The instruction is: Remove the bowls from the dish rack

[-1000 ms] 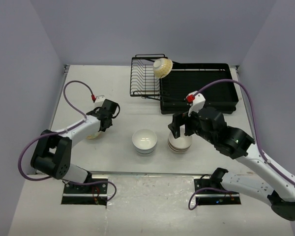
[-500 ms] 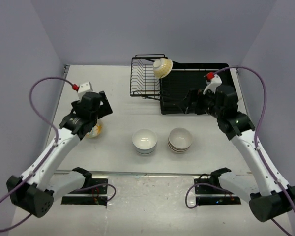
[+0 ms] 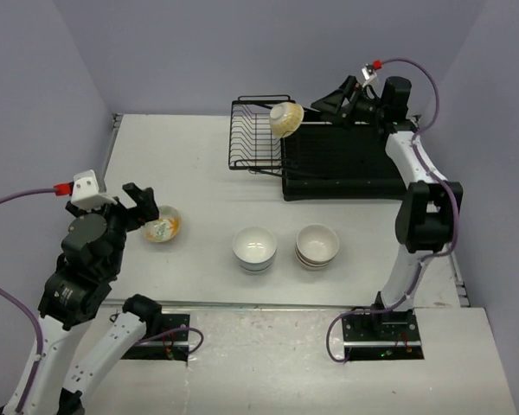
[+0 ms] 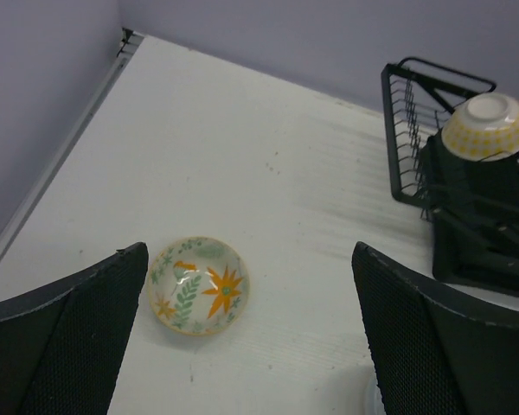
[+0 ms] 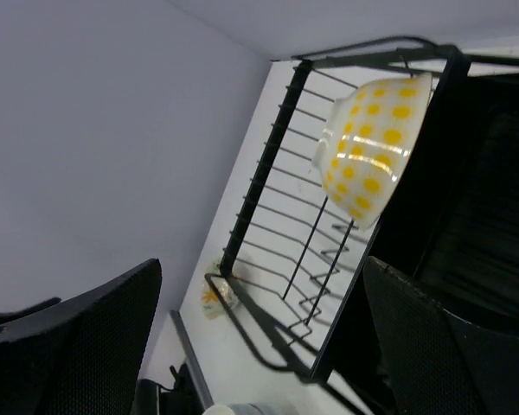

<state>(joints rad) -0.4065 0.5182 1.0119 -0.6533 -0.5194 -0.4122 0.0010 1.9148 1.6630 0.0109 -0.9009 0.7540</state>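
A cream-yellow dotted bowl (image 3: 286,118) (image 5: 376,147) (image 4: 487,125) leans on its side at the right end of the black wire dish rack (image 3: 256,134) (image 5: 281,220) (image 4: 408,121). My right gripper (image 3: 330,105) (image 5: 259,346) hovers open just right of that bowl, above the rack's tray (image 3: 346,160). A flower-pattern bowl (image 3: 163,226) (image 4: 199,285) sits upright on the table. High above it and slightly nearer, my left gripper (image 3: 141,204) (image 4: 251,346) is open and holds nothing. A white bowl (image 3: 254,247) and a tan-banded stack (image 3: 317,245) stand mid-table.
The rack and tray stand against the back wall. A side wall runs close to the right arm, and another rises left of the flower bowl. The arm bases and cables occupy the near edge.
My left gripper opened, released the flower bowl and rose back toward the near left. The right arm swung from the tan-banded stack up to the rack at the back.
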